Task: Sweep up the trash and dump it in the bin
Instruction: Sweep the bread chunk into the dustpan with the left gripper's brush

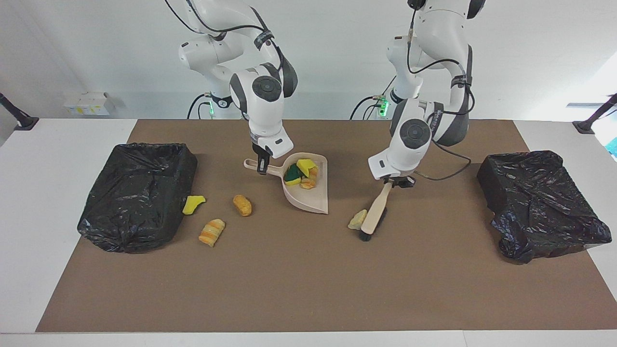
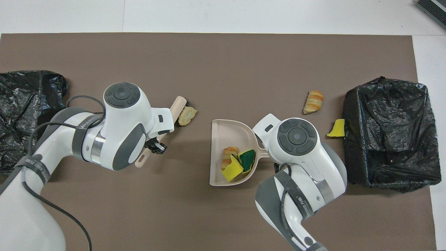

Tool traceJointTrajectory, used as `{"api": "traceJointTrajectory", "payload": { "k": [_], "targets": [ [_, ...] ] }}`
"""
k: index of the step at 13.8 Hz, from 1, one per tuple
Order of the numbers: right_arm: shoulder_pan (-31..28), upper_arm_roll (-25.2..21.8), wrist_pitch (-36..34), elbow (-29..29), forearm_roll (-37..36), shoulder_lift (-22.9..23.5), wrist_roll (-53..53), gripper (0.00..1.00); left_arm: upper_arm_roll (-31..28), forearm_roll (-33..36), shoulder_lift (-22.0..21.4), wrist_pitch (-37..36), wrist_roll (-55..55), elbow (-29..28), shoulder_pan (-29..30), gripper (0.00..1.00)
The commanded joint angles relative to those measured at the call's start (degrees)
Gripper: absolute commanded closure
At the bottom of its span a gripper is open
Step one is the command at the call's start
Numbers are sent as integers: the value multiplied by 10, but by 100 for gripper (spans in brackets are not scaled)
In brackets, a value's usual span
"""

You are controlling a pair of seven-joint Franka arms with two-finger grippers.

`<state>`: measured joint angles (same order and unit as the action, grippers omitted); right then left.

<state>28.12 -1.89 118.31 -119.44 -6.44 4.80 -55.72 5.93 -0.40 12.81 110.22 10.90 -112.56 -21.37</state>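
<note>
Beige crumbly trash lump (image 1: pixel 357 220) looks light and fragile, best pushed, not pinched. Left gripper (image 1: pixel 398 182) clamps the beige wooden brush (image 1: pixel 374 214) touching it; right gripper (image 1: pixel 261 167) clamps the beige plastic dustpan (image 1: pixel 311 198) handle.

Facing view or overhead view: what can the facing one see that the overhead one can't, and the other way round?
Only the facing view: the orange-brown lump, which the right arm hides from overhead, and the right gripper shut on the dustpan handle.
Only the overhead view: the brush handle's end poking out past the left gripper.
Both: the scraps in the dustpan, the pale lump beside the brush, the striped piece, and the yellow bit by the bin.
</note>
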Motion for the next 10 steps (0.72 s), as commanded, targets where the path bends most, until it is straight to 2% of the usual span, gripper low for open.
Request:
{"api": "traceJointTrajectory", "payload": {
  "k": [1,4,6,9,10],
  "targets": [
    [-5,2,12,-19,-9,-17,-3,100,-10,-48,-38,-12,3,-42,-77,100],
    [-5,2,12,-19,-9,-17,-3,100,-10,-105,-46,-38,-27,-41,-110,100],
    [-5,2,11,-19,-9,-17,-2,100,-9,-109,-45,-39,-51,-35,-116,100],
    [-14,2,17,-17,3,-14,0,100,-17,-121,-52,-61,-63,-9,-101,100],
    [-14,2,25,-15,3,-12,0,100,-17,-121,-48,-75,-71,7,-79,100]
  ]
}}
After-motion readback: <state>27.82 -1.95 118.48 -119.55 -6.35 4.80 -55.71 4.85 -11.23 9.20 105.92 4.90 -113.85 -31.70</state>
